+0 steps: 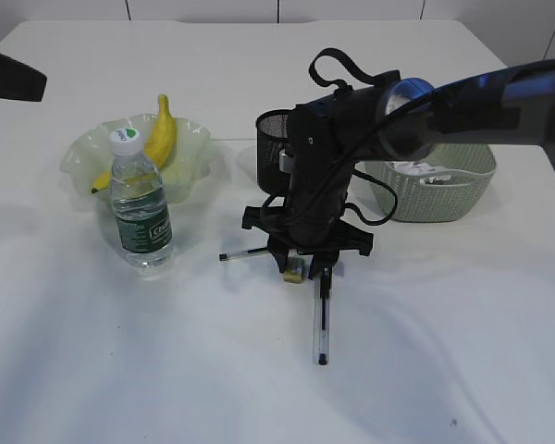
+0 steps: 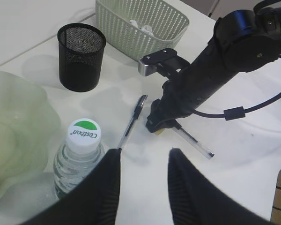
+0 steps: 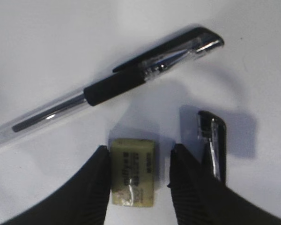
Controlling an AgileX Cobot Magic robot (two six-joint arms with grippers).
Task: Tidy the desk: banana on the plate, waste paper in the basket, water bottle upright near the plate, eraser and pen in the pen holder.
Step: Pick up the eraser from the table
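**Now at mid-bench: right gripper straddles the eraser**

Squarely between the parted fingers of the right gripper (image 3: 136, 180) lies the eraser (image 3: 133, 171), flat on the bench (image 1: 462, 351) near its middle; one finger looks to touch its side, the other stands just clear, so it is bracketed, not clamped. Two pens lie close by: one pen (image 3: 107, 84) runs just beyond the eraser, a second pen (image 3: 211, 140) sits beside the gripper's other finger. From the exterior view one points toward the near edge, the other toward the left edge. Behind the arm, toward the far edge, stands the black mesh holder (image 1: 272, 139), with the basket (image 1: 444, 190) to its right holding white paper (image 2: 143, 26). Toward the left edge, the bottle (image 1: 141, 203) stands upright just in front of the plate (image 1: 190, 148), which carries the banana (image 1: 157, 139). High up to the left of the bottle the left gripper (image 2: 143, 176) hangs open, holding nothing.
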